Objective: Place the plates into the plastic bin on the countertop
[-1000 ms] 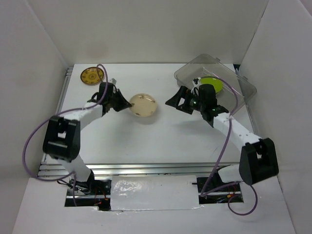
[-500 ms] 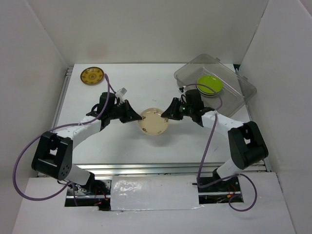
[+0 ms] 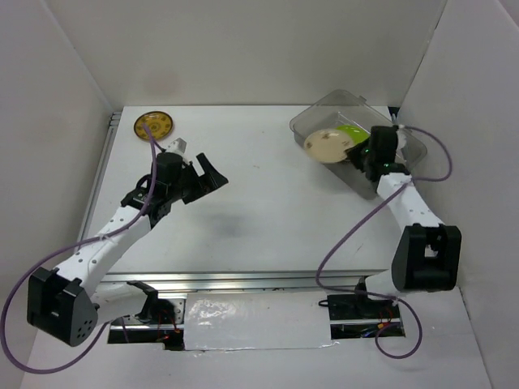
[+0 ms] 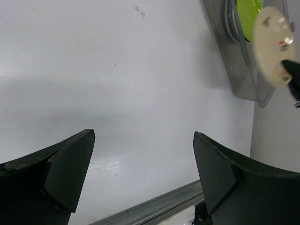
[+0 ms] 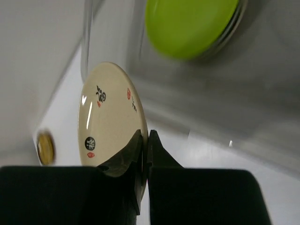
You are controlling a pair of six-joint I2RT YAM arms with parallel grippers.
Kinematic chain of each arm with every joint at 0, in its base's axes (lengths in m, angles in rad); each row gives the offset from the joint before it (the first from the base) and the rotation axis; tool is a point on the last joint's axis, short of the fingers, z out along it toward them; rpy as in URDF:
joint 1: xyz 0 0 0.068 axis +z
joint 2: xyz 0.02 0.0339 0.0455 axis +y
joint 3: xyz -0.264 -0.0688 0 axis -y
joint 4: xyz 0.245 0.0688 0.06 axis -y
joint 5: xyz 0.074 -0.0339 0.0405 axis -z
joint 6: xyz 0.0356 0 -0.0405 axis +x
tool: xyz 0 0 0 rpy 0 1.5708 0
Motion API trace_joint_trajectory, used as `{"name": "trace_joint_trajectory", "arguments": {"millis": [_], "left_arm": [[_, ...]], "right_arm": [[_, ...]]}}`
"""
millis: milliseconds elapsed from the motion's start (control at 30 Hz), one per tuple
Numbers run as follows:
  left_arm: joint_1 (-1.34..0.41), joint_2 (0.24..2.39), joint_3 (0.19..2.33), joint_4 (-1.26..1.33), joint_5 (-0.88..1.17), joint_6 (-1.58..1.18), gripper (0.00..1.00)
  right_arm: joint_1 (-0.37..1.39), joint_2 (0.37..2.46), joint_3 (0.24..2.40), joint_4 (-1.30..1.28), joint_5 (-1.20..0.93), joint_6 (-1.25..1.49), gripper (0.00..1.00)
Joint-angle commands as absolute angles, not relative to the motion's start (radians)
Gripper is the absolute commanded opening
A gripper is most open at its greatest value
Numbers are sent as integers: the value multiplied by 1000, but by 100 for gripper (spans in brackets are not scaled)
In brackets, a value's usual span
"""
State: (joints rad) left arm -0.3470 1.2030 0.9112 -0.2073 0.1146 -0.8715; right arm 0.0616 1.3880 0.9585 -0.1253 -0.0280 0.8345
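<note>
The wide middle of the surface (image 3: 276,211) gives a hand room to pass from either side, and the only thing on its left part is the mustard plate (image 3: 153,126) in the far left corner, well apart from the spread left hand (image 3: 212,172). At the far right, the clear plastic bin (image 3: 320,105) sits near the side wall. The lime green plate (image 3: 354,130) lies inside it, and the cream plate (image 3: 326,143), tilted in the right hand (image 3: 349,154), crowds its left rim.

White arm links (image 3: 97,247), black joints (image 3: 53,300), purple cables (image 3: 347,237), black jaws
</note>
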Motion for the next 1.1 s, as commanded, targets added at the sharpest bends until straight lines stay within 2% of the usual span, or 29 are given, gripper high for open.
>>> {"name": "trace_joint_trajectory", "arguments": {"millis": [0, 133, 233, 333, 400, 433, 467, 500, 533, 567, 700, 800, 900, 967, 1000, 1033, 1067], "left_arm": [[-409, 1151, 899, -262, -35, -897, 99], [-428, 1181, 954, -362, -60, -839, 99], [-426, 1187, 988, -411, -80, -798, 99], [-408, 1181, 1002, -425, -77, -767, 99], [-390, 1190, 1022, -442, -63, -738, 99], [-367, 1198, 1029, -451, -31, -723, 99], [-358, 1204, 1046, -463, -23, -703, 99], [-345, 1219, 1051, -485, -25, -696, 99], [-324, 1223, 1049, -483, -23, -690, 99], [-312, 1226, 1043, -482, -14, -687, 99], [-204, 1244, 1023, -476, 20, -718, 99], [-125, 1261, 1016, -466, 8, -765, 99], [-42, 1291, 990, -385, 6, -837, 99], [61, 1321, 948, -239, 6, -906, 99], [89, 1356, 930, -171, 6, -935, 99], [135, 1379, 904, -91, 15, -962, 99], [152, 1400, 856, 95, 23, -1020, 99]], "right_arm": [[-96, 1480, 1126, -179, 193, 928, 0], [-195, 1705, 1314, -201, 80, 864, 0], [-230, 1921, 1544, -290, 5, 828, 0], [-244, 1982, 1601, -311, -31, 833, 0], [-242, 2008, 1611, -278, -55, 833, 5], [-241, 2019, 1624, -279, -60, 830, 12], [-239, 2022, 1634, -282, -67, 821, 51], [-227, 2025, 1647, -317, -64, 818, 69], [-221, 2022, 1663, -349, -43, 812, 76], [-210, 1999, 1681, -376, -14, 807, 100], [-158, 1875, 1625, -493, 168, 793, 100], [-140, 1809, 1579, -596, 196, 802, 100], [-106, 1709, 1450, -589, 204, 836, 100], [-49, 1562, 1257, -507, 122, 830, 100], [-26, 1501, 1177, -357, 50, 816, 100], [-5, 1370, 1011, -265, -36, 793, 100], [61, 1312, 933, -182, -173, 790, 100]]}}
